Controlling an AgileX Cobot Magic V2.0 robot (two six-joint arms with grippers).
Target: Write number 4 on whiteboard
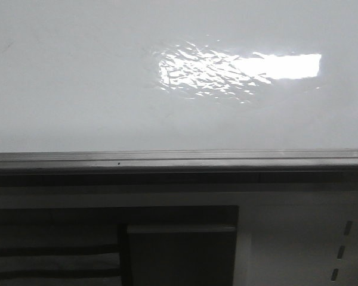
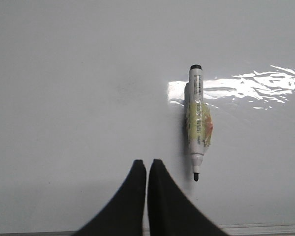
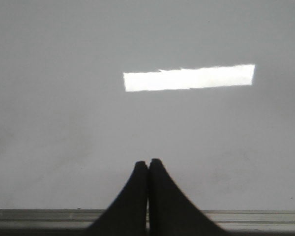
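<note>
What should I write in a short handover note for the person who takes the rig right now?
Left gripper: fingers shut, holding nothing, over the large glossy white whiteboard.
Right gripper: fingers shut, holding nothing, near the board's grey metal rail.
The uncapped white marker with a yellow label lies on the board beside the left fingers, apart from them, tip toward the rail.
Done: nothing; no written 4 is visible in any view.
Left: open the left fingers, grasp the marker, write the 4.
</note>
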